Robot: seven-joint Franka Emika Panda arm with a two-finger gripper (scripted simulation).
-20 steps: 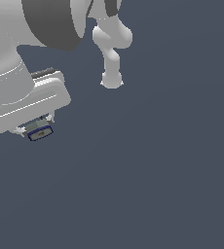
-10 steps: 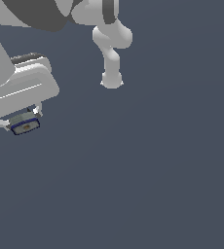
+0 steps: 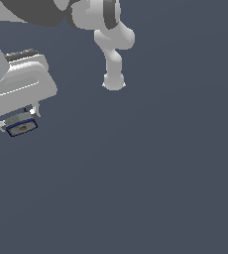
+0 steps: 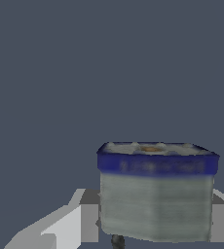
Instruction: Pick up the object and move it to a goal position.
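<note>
The object, a small grey-olive tin [image 3: 22, 127] with a dark blue rim and an orange-brown mark on its face, is held between the fingers of my gripper [image 3: 17, 120] at the exterior view's left edge, above the dark grey floor. The gripper is shut on it, with a white fingertip [image 3: 34, 112] showing beside it. In the wrist view the tin [image 4: 155, 194] fills the space between the two pale fingers [image 4: 77, 221], blue rim away from the camera. No goal marker shows in either view.
The arm's white base [image 3: 113, 82] stands on the floor at the back middle of the exterior view. Its upper links [image 3: 46, 12] span the top left. The flat dark grey floor [image 3: 150, 188] runs across the exterior view's right and front.
The gripper has carried the tin towards the exterior view's left and slightly up. The move in the last half second is smaller than before.
</note>
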